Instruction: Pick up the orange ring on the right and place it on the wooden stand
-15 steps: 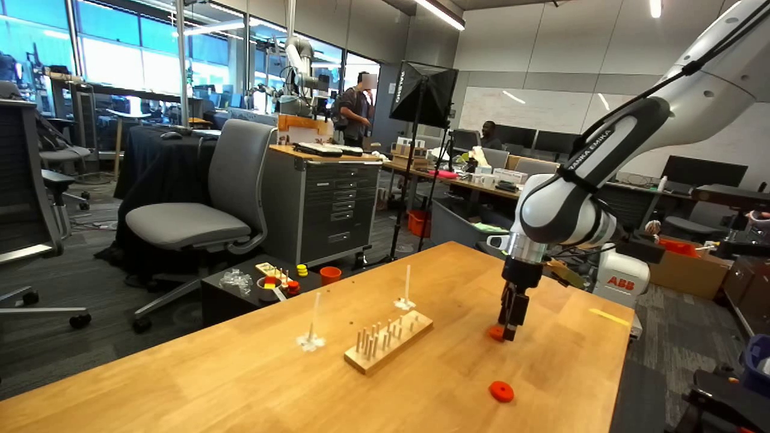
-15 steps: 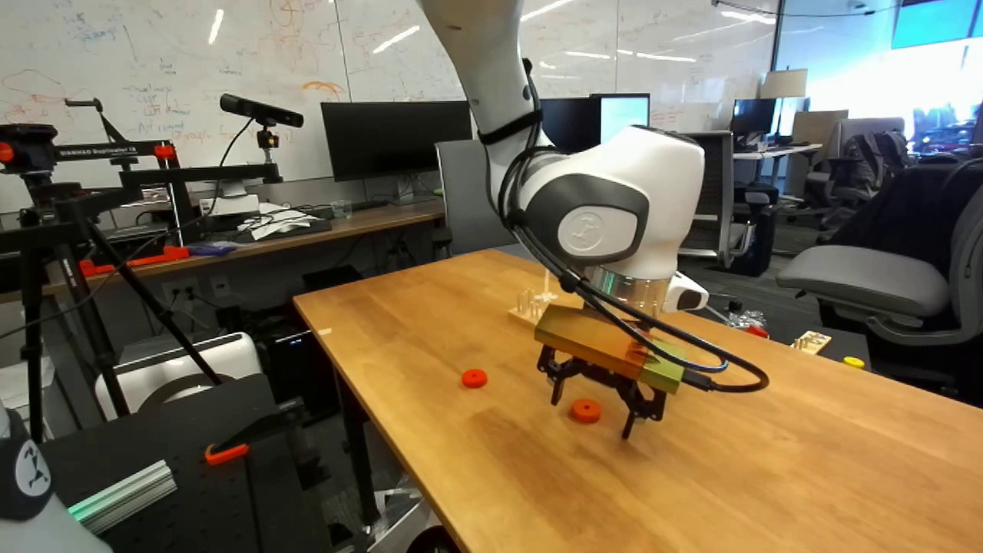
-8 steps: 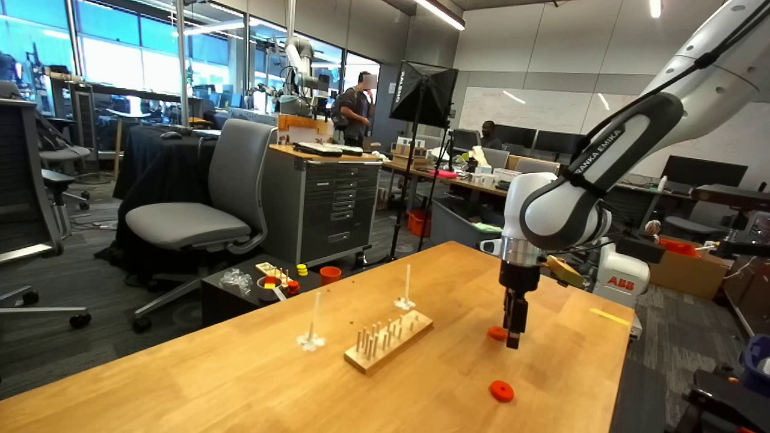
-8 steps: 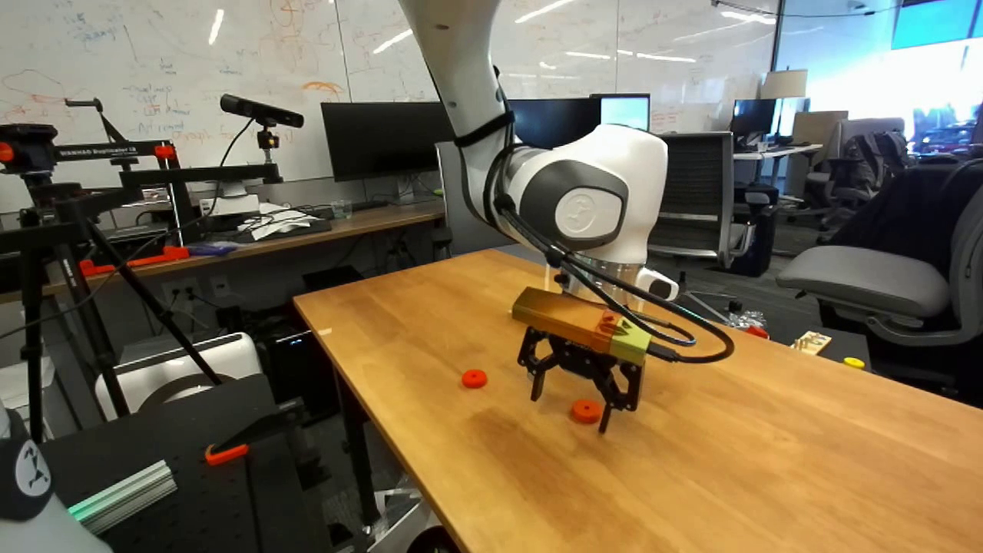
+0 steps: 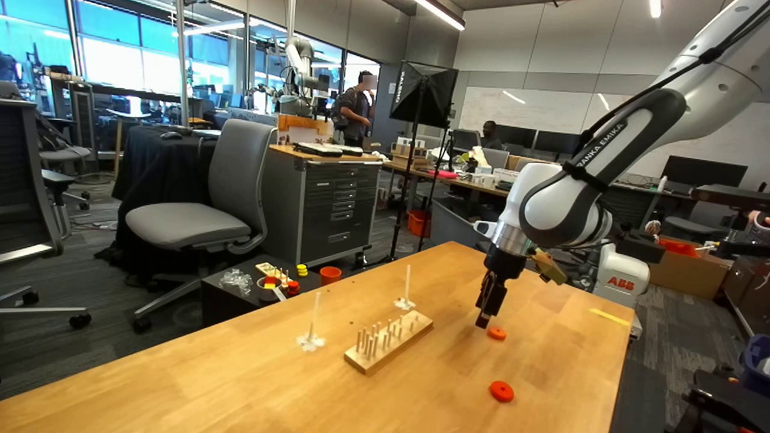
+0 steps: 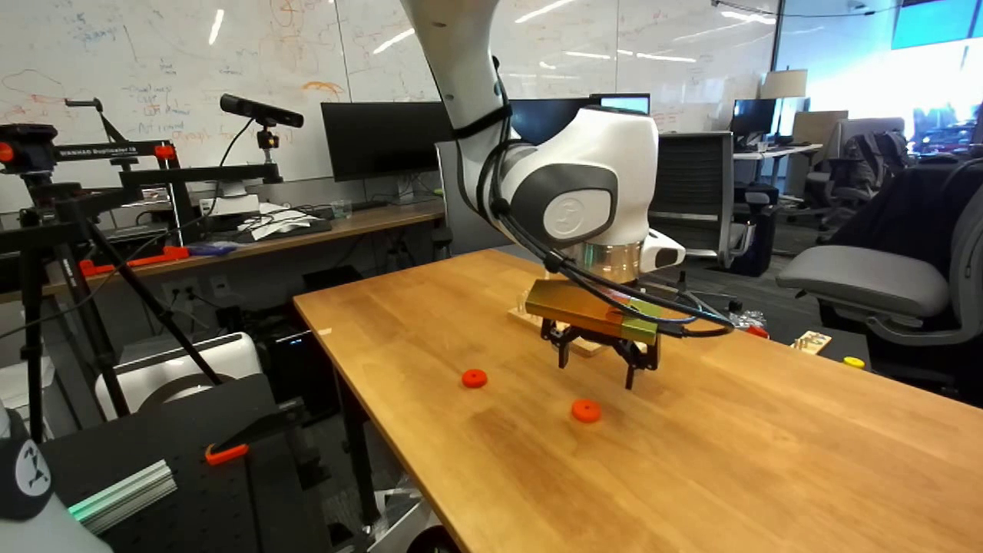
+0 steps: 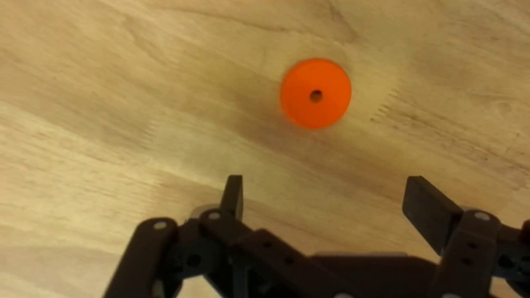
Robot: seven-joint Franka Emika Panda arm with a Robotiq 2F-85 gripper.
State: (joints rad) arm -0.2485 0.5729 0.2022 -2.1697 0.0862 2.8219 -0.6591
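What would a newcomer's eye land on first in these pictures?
Probably the white arm over the table in both exterior views, its gripper open with nothing held. Next, the orange ring, bright in the upper middle of the wrist view. In an exterior view, a second ring lies lower in the picture, with the pegged stand left of both.

The gripper [image 6: 597, 376] has been carried toward the wooden stand [image 5: 394, 344] and tipped to a slant, having been held nearly upright half a second ago. The orange ring [image 6: 586, 412], its edge then covered by the gripper in one exterior view, has been left in full view, with the fingertips [image 6: 630, 378] now seen apart from it. In an exterior view, the stand's plank [image 6: 587, 349], almost wholly masked then, has been partly revealed behind the gripper.
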